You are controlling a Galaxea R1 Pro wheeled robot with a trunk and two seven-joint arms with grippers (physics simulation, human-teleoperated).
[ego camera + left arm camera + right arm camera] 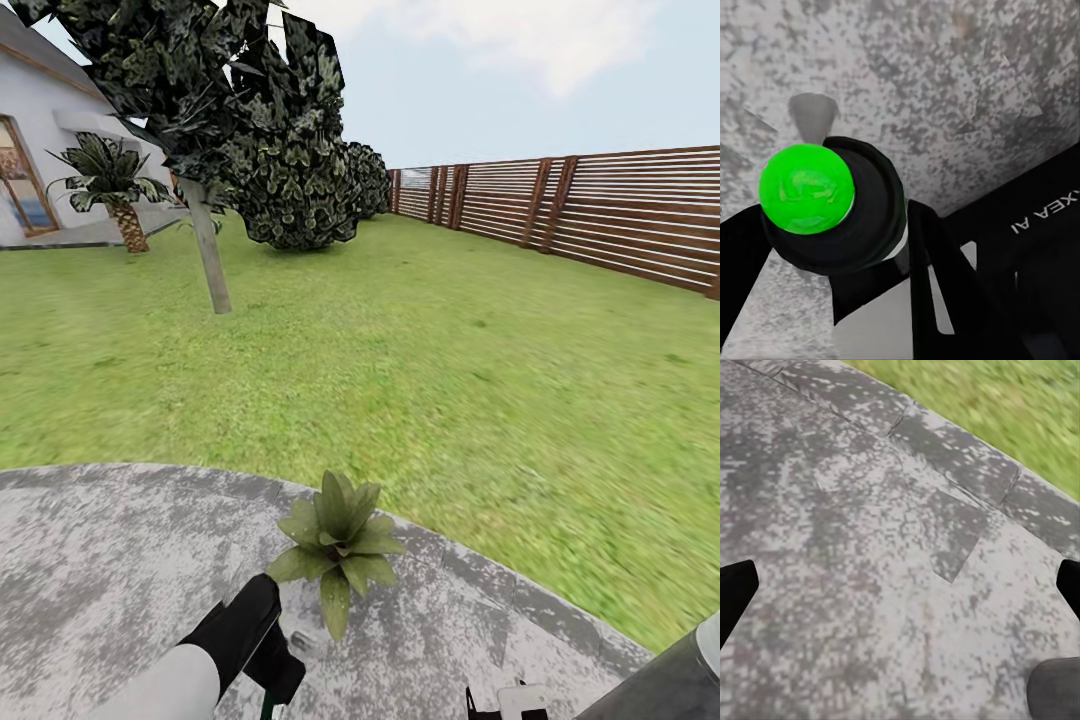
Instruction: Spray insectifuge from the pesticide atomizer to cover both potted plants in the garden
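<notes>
One potted plant (336,543), a low rosette of broad pointed green leaves, stands near the far rim of the stone patio (120,560); its pot is hidden under the leaves. Just short of it and to its left, my left gripper (272,655) points down at the patio. In the left wrist view this gripper (832,225) is shut on the pesticide atomizer (866,214), a dark round body seen end-on with a bright green disc facing the camera. My right gripper (900,585) hangs open over bare patio stone, its black fingertips (735,592) far apart, and shows at the head view's lower edge (505,700).
Lawn (450,380) stretches beyond the patio to a brown slatted fence (600,210) on the right. A thin-trunked tree (208,255), dark shrubs (300,190), a small palm (112,185) and a white house (40,150) stand at the far left. A dark grey rounded shape (1055,688) sits near my right gripper.
</notes>
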